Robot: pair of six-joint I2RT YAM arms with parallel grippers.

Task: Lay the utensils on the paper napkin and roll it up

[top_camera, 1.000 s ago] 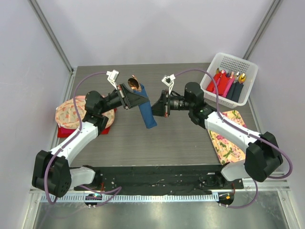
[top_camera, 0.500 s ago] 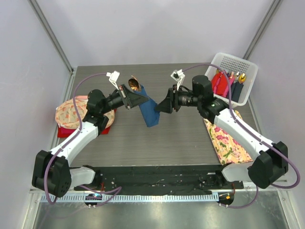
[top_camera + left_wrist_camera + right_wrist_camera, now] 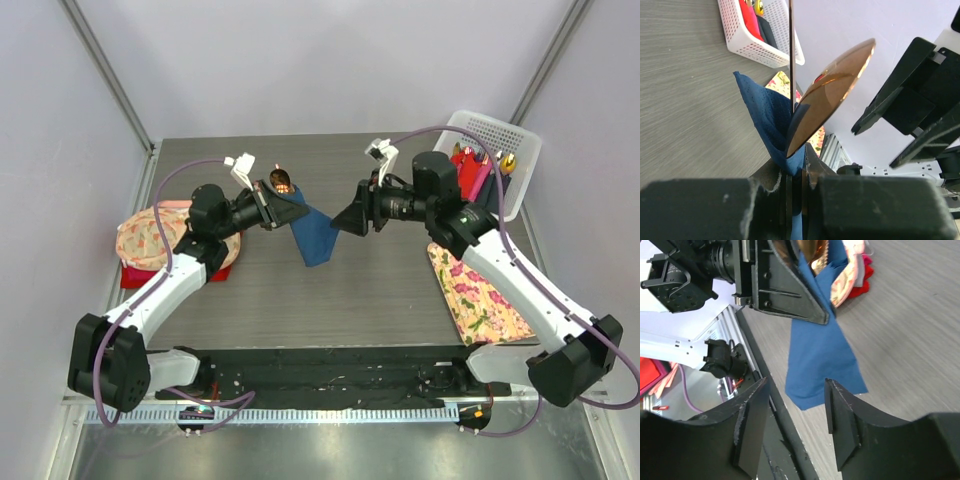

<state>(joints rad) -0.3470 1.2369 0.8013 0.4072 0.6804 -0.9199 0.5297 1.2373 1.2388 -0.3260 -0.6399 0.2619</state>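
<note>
From where I stand, the left end effector (image 3: 292, 209) is shut tight on the paper napkin (image 3: 315, 238), holding it up off the tabletop (image 3: 380, 300), roughly over the middle and a little toward the far edge. The utensils are already inside the blue wrap. The shiny bowl of the spoon (image 3: 281, 181) pokes out of the upper end, and in the left wrist view another slim copper piece stands edge-on beside it, though I cannot tell which piece it is. The lower end of the napkin hangs free and looks rather flat and loose, more folded than tightly rolled. The right end effector (image 3: 345, 218) faces it from the right, its jaws spread wide and holding nothing, close to the napkin's hanging end but not touching it. So I'd say the loading is done and the rolling is done or nearly so. What seems left is tidying that loose end and setting the bundle down, perhaps in the white basket (image 3: 515, 130) at the far right corner, where other rolls already stand. A floral cloth (image 3: 480, 295) lies along the right edge.
</note>
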